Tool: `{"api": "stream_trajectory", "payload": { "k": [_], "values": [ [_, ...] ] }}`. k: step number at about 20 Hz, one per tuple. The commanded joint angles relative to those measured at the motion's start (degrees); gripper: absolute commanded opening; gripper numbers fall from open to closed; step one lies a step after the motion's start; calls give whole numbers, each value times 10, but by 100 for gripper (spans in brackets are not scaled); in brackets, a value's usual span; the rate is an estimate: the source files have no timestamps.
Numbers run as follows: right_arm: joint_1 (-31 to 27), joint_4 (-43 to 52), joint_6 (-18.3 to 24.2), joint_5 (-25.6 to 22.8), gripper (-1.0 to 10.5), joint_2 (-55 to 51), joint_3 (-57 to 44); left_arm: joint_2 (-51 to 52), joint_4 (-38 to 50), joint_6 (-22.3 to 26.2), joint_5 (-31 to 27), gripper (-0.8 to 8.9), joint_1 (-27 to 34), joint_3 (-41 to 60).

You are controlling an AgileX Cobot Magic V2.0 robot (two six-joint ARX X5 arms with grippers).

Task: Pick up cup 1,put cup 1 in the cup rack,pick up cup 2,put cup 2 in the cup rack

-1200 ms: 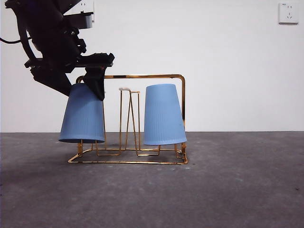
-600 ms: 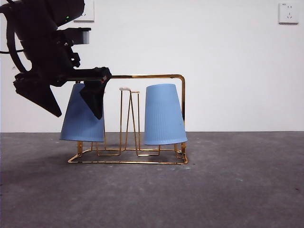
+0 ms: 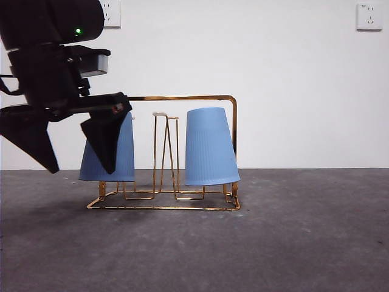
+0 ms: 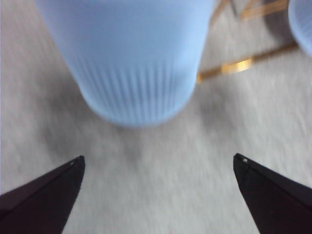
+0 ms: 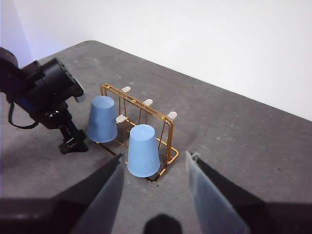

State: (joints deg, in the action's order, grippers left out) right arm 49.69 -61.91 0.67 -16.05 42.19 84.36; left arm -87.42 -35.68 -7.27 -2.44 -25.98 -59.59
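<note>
Both cups are on the rack (image 3: 182, 97) now, upside down over its prongs: one cup (image 3: 209, 147) at the right end, just inside the tall gold frame, and the other cup (image 3: 118, 152) at the left end, partly hidden in the front view behind a big dark arm. That arm carries the left gripper (image 3: 73, 152), which hangs at the left end of the rack with its jaws spread wide and nothing between them; in its own wrist view the left gripper (image 4: 158, 163) shows two black tips well apart, bare grey table (image 4: 161, 195) between them, and the ribbed blue cup (image 4: 131, 58) just beyond, clear of both tips (a bit blurred, that picture, but the gap is plain). A gold bar of the rack (image 4: 236, 66) runs beside that cup. The right gripper (image 5: 156, 170) hovers high and well back from the rack, its jaws parted and empty, looking down on the whole scene: rack (image 5: 146, 105), left cup (image 5: 101, 118), right cup (image 5: 143, 150), and the left arm (image 5: 46, 92) close to the left cup. White-tipped prongs (image 3: 160, 114) stand bare between the two cups.
</note>
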Motion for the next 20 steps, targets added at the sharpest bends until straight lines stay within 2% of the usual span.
{"api": "stream_trajectory", "payload": {
  "k": [1, 7, 14, 16, 19, 20],
  "values": [
    [0, -5, -5, 0, 218, -1, -1, 20, -26, -7, 4, 570, 0, 1],
    [0, -30, -6, 0, 218, 0, -1, 89, -86, -7, 51, 564, -2, 1],
    [0, -90, -7, 2, 218, 2, -1, 227, -138, -7, 109, 557, -13, 0],
    [0, -110, -7, 2, 218, 3, -1, 269, -147, -13, 132, 455, -15, 0],
    [0, -136, -14, 2, 206, 8, -1, 331, -162, -15, 162, 134, -18, 0],
    [0, -146, -21, 5, 153, 8, -1, 350, -166, -15, 165, 1, -19, 0]
  ]
}}
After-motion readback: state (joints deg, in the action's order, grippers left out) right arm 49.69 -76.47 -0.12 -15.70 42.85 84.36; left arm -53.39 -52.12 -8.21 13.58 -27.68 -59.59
